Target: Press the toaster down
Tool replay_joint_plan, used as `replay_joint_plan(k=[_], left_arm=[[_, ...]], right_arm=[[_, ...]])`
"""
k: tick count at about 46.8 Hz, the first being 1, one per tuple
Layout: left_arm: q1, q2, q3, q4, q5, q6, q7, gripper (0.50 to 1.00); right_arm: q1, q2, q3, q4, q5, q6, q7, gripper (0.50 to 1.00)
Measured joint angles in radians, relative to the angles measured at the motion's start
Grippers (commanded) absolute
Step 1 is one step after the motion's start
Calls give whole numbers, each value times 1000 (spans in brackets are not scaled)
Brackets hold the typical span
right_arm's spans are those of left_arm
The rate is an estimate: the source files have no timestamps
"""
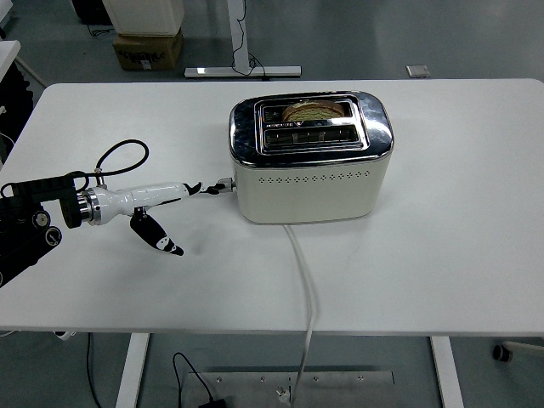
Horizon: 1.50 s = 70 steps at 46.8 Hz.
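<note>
Beside the unlabelled toaster [310, 161], left hand [140, 200] fingers spread, touching its lever [223, 186].

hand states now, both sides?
Left hand: open, holding nothing; one fingertip reaches toward the toaster lever, another finger hangs down.
Right hand: not in view.
</note>
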Motion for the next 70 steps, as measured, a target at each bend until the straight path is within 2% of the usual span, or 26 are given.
replay_joint_plan(k=[34,57,70], left_arm=[[9,10,-2,-1,-16,0,0,1000],[-2,150,-10,5,-246,-2,0,1000],[-68,181,-11,107,-520,-2,9,1000]], right_arm=[[0,0,0,0,0,0,0,998],[0,0,0,0,0,0,0,998],[0,0,0,0,0,0,0,998]])
